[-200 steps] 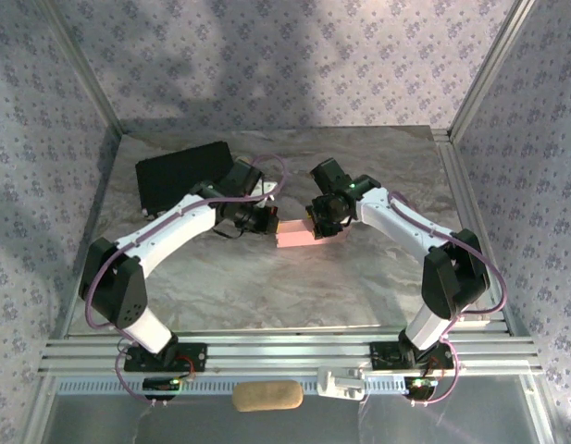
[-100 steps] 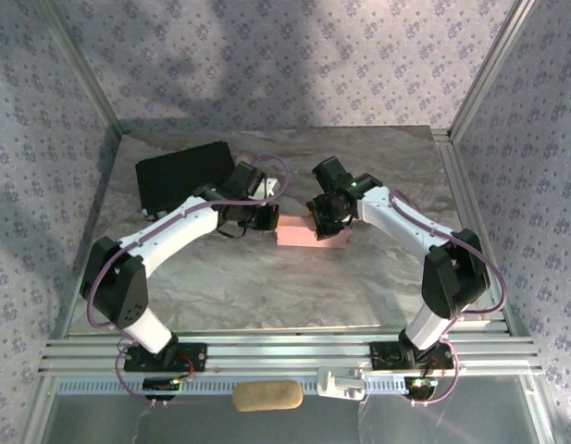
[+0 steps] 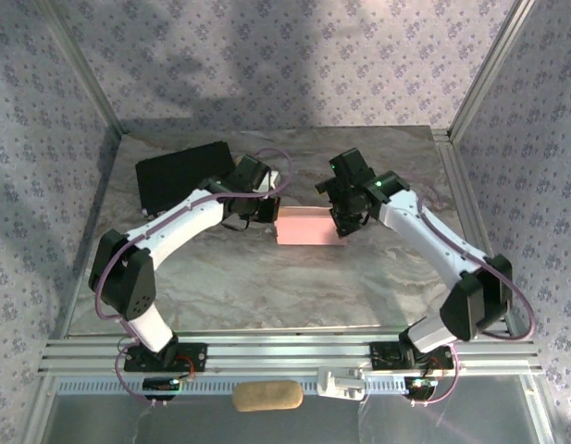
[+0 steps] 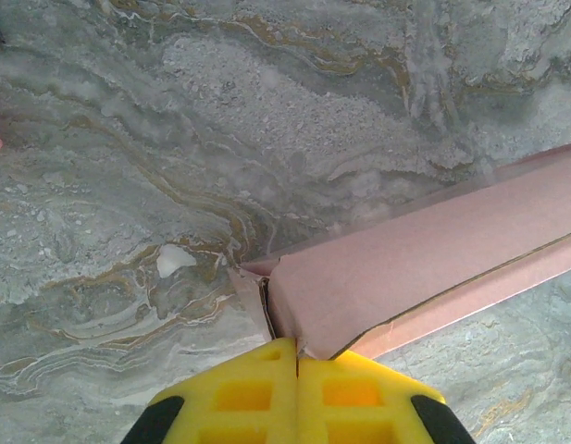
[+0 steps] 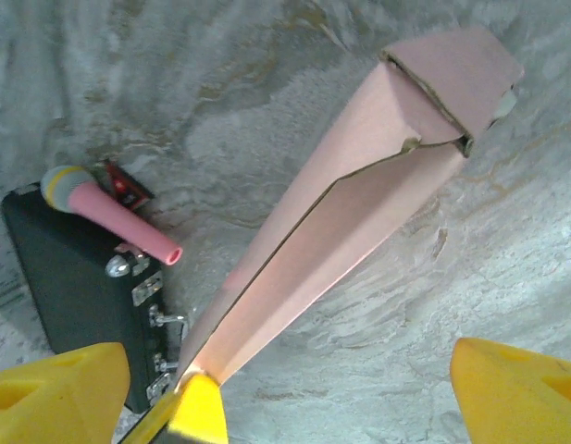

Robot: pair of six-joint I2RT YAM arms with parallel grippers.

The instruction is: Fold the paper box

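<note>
Grey marbled worktop (image 3: 266, 287), bounded by patterned walls, is shown from above with both arms reaching inward.

Left fingers (image 4: 239, 398) are seen pressed together at the bottom centre of the left wrist view, clamped on one corner of the paper box (image 4: 424, 268). A loose end tab is visible just left of that corner. The pink long wall of the box runs off toward the right edge of the frame.

Right fingers (image 5: 54, 384) are held wide apart at the two lower corners of the right wrist view, and nothing is gripped by them. Between them the box (image 5: 359, 185) is seen as a long pink diagonal from bottom centre-left to upper right, where an end flap is folded over. An unclosed seam runs along its length.

In the top external view the box (image 3: 308, 227) is located at the centre of the frame. The left arm (image 3: 183, 222) is placed at its left end and the right arm (image 3: 424, 231) at its right end.

A black case (image 3: 179, 176) is set in the upper left of the worktop, apart from the box. A pink cylindrical object (image 5: 109, 217) with a grey rounded head is seen at the case's edge.
</note>
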